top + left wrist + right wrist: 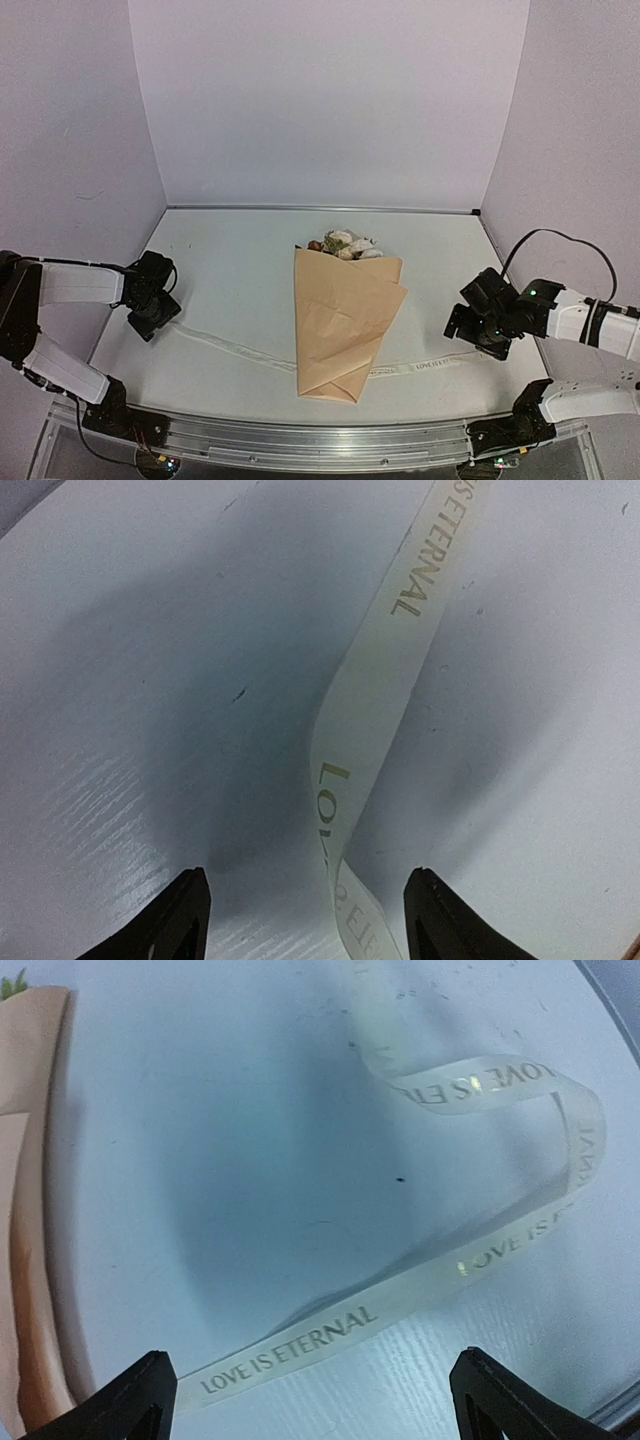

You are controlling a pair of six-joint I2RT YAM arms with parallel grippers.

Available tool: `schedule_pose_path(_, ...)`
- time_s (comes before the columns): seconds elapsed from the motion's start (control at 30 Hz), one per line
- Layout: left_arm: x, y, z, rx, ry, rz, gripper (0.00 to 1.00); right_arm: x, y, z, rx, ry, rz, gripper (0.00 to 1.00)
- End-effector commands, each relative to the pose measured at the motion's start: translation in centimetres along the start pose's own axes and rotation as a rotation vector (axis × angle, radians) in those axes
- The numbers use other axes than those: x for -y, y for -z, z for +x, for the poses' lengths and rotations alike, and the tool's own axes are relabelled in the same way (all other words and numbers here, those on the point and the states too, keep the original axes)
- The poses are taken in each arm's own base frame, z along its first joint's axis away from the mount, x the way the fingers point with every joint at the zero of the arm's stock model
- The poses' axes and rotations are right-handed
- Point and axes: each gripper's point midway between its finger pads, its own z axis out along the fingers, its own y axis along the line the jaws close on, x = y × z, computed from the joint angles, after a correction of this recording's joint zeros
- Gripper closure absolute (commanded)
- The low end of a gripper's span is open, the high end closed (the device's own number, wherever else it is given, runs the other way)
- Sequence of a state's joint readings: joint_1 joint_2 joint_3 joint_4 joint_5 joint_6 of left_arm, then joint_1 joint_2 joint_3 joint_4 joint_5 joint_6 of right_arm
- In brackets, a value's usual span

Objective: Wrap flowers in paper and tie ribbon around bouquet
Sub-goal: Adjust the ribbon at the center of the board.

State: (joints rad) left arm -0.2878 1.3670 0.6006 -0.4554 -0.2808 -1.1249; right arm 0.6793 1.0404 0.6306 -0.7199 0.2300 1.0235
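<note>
One bouquet (345,335) lies at counter (230,260) centre: tan paper (335,300) cone, flowers (345,243) at 12 o'clock. Cream lettered ribbon (235,349) runs beneath, 9 to 3 o'clock. Left fingers (180,920) and right fingers (140,1400): released.

There is one worktop (230,260), and one bouquet (345,320) lies at its middle. One sheet of paper (335,355) forms the bouquet's single cone. The flowers (345,243) at the far end make one small cluster. About three pale heads and one darker head show, but the exact number is hard to tell. One ribbon (235,350) crosses the near part of the worktop from left to right as a single strip. There are two arms, a left arm (80,283) and a right arm (580,320). There are two claws, the left claw (150,318) and the right claw (470,325), each with two fingers (180,915). One metal rail (320,440) spans the near edge.
</note>
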Motion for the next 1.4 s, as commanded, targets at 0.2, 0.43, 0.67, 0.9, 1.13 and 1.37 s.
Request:
schedule_pose_path(0.2, 0.8, -1.7, -0.8, 0.004, 0.009, 0.001, 0.53, 7.5, -0.5, 1.7, -0.059, -0.042, 0.198, 0.02)
schedule_pose_path(0.43, 1.6, -2.1, -1.1, -0.009, 0.012, -0.003, 0.95, 9.8, -1.3, 2.4, -0.076, -0.101, 0.261, 0.02)
schedule_pose_path(0.67, 2.4, -1.7, -1.8, 0.004, 0.016, 0.007, 1.00, 9.5, -3.3, 2.6, -0.160, -0.268, 0.226, 0.05)
schedule_pose_path(0.9, 3.8, -1.2, -2.3, 0.013, -0.004, 0.060, 1.00, 8.3, -5.0, 1.3, -0.170, -0.366, 0.158, 0.04)
schedule_pose_path(1.13, 4.6, -0.3, -3.1, 0.041, -0.024, 0.099, 1.00, 9.5, -5.9, 0.3, -0.184, -0.470, 0.223, 0.08)
schedule_pose_path(1.37, 5.1, 0.1, -3.3, 0.047, -0.011, 0.131, 1.00, 10.6, -6.3, -0.5, -0.180, -0.548, 0.286, 0.23)
